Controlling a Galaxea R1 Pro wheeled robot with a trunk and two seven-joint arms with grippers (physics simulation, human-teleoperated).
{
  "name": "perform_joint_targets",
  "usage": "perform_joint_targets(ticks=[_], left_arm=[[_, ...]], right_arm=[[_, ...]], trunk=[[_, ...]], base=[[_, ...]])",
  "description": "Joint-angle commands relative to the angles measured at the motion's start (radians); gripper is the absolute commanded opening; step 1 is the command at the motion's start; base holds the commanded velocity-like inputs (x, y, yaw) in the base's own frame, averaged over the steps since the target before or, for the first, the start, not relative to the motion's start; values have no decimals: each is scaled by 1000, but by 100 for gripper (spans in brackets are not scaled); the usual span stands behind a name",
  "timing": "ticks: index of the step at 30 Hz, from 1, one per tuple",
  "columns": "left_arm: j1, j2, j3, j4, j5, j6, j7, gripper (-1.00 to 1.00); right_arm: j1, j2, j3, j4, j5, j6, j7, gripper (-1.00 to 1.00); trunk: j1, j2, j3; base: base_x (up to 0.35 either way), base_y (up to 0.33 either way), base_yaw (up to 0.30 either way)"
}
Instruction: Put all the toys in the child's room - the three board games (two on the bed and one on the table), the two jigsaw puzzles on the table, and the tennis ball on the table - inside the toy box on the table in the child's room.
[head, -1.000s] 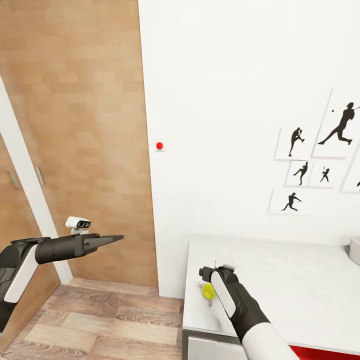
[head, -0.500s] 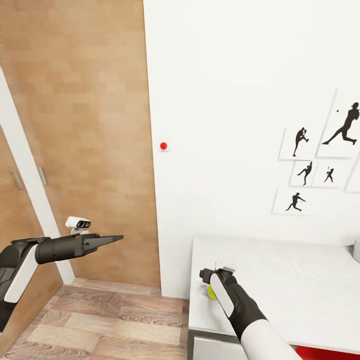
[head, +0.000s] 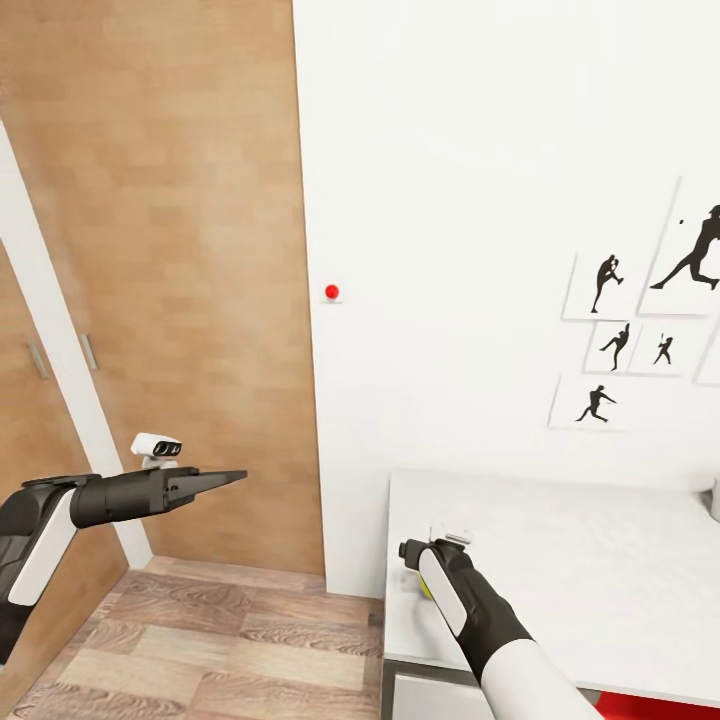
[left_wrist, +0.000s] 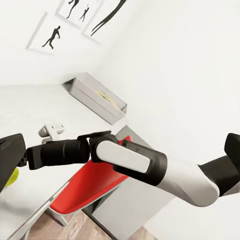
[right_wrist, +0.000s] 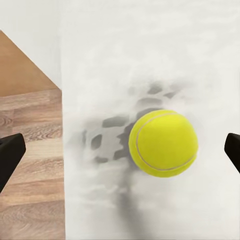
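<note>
Sliding rightward goes the whole head picture, posters and red dot alike, so that's the camera turning, while less of the ball shows beside the right forearm than a second ago

Head view first: the right gripper (head: 415, 553) hangs over the near left corner of the table (head: 600, 560), wrist cocked downward, and a sliver of the tennis ball (head: 426, 589) peeks out just under it on the tabletop. That pose reads as a top-down approach for the pick. Away from the table, over the wooden floor (head: 200, 640), the left gripper (head: 225, 478) points rightward across my front with its fingers wide apart, parked clear so it doesn't crowd the reach.

Left wrist view now: the right arm (left_wrist: 130, 160) stretches across toward the table, a red chair (left_wrist: 90, 185) tucked beneath the table's edge, and a grey open box (left_wrist: 97, 97) sits at the far end of the table by the wall, likely the toy box where the ball must go.

Right wrist view: the ball (right_wrist: 163, 143) rests on the table near the table's edge, between the two dark fingertips (right_wrist: 10, 152), which stand wide apart and not touching it. My read: right of centre, ready to lower and close
</note>
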Motion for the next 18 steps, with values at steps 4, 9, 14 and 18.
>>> perform_joint_targets(ticks=[4, 9, 14, 18], left_arm=[[0, 0, 0, 0, 3, 9, -1, 100], [0, 0, 0, 0, 2, 9, 0, 100], [0, 0, 0, 0, 2, 9, -1, 100], [0, 0, 0, 0, 3, 9, -1, 100]], right_arm=[[0, 0, 2, 0, -8, 2, -9, 100], [-32, 0, 3, 57, 14, -8, -9, 100], [-78, 0, 2, 171, 62, -106, -9, 100], [-93, 0, 2, 207, 74, -131, -9, 100]], trunk=[[0, -1, -1], [0, -1, -1], [0, -1, -1], [0, -1, -1]], base=[[0, 10, 0], [0, 2, 0], [0, 0, 0], [0, 0, 0]])
